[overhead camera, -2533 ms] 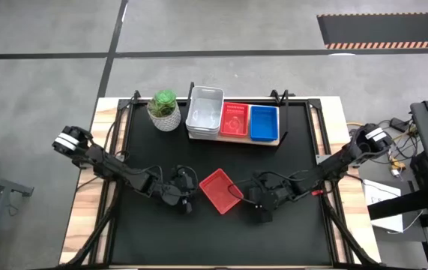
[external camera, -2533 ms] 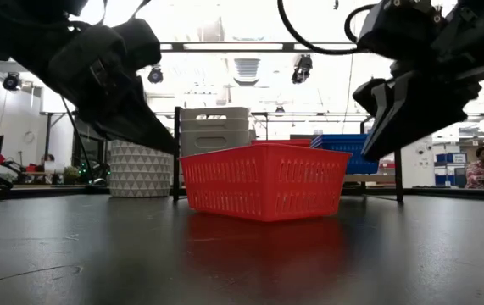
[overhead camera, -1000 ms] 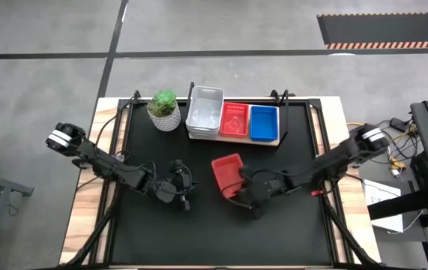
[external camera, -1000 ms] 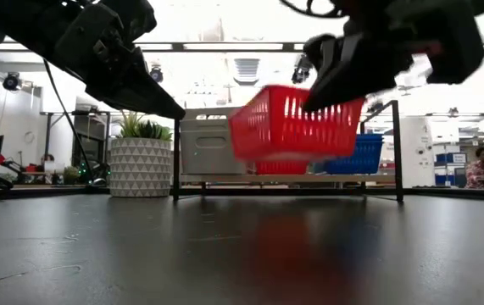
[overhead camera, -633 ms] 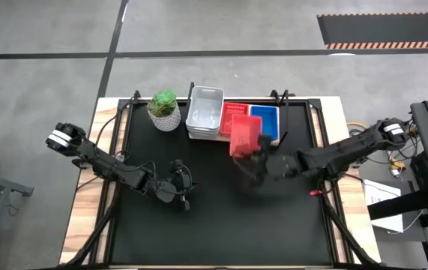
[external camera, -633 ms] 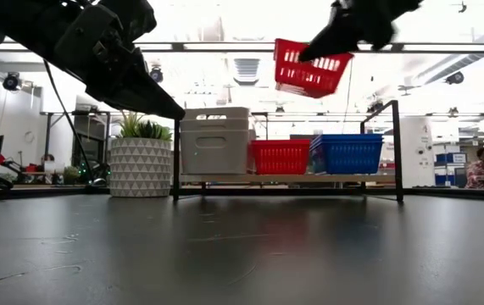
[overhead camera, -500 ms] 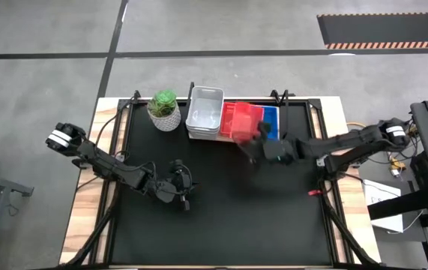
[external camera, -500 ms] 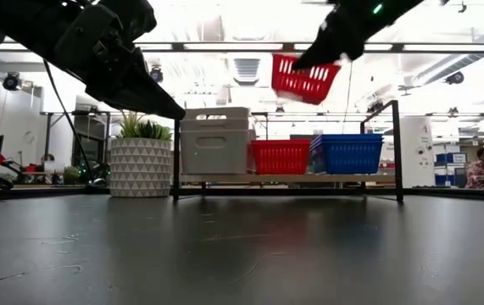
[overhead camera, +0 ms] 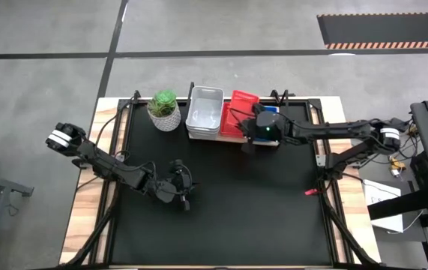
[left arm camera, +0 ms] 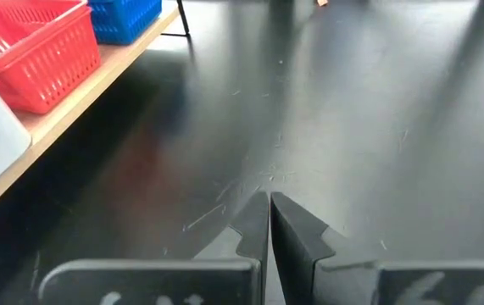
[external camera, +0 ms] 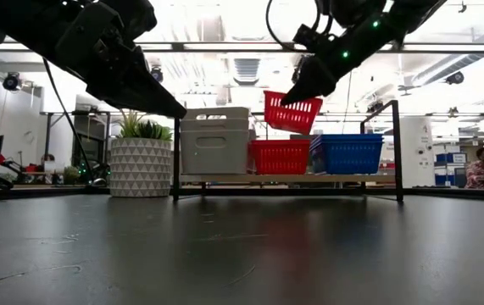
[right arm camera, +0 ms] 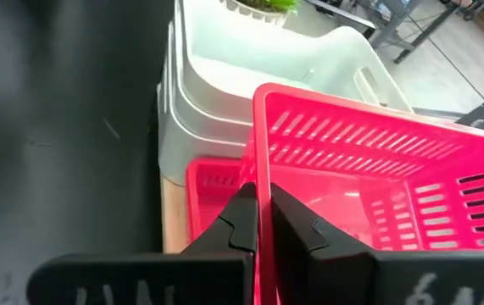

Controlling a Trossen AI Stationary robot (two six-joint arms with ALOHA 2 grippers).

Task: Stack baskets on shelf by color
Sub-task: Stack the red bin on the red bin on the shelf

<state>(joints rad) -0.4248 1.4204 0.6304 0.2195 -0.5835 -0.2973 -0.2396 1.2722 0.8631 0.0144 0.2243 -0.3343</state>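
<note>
My right gripper [overhead camera: 248,127] is shut on a red basket [external camera: 292,113], held in the air over the light-brown shelf [external camera: 284,178]. Right below it, a red basket [external camera: 279,157] stands on the shelf between the white-grey baskets [overhead camera: 204,112] and the blue baskets [external camera: 346,152]. In the right wrist view the held basket [right arm camera: 377,169] hovers over the lower red one [right arm camera: 212,182]. My left gripper [overhead camera: 184,196] is shut and empty, low over the black tabletop at its left middle; it also shows in the left wrist view [left arm camera: 269,205]. My right gripper pinches the rim of one side wall [right arm camera: 259,174] of the red basket, one finger inside the basket and one outside. The fingers come from the table's right side, lying along that wall. The basket is lifted clear, slightly tilted, above the red basket on the shelf.
A white triangle-patterned plant pot [overhead camera: 165,111] stands left of the shelf at the far edge. The shelf's black frame posts [external camera: 396,148] rise at its ends. The black tabletop [overhead camera: 221,217] lies bare between the arms and the near edge.
My right gripper has carried the red basket up from just above the table's middle, toward the far edge and over the shelf, then down a little until it hangs above the red basket there. The basket has stayed in the hold, turning and tipping on the way.
</note>
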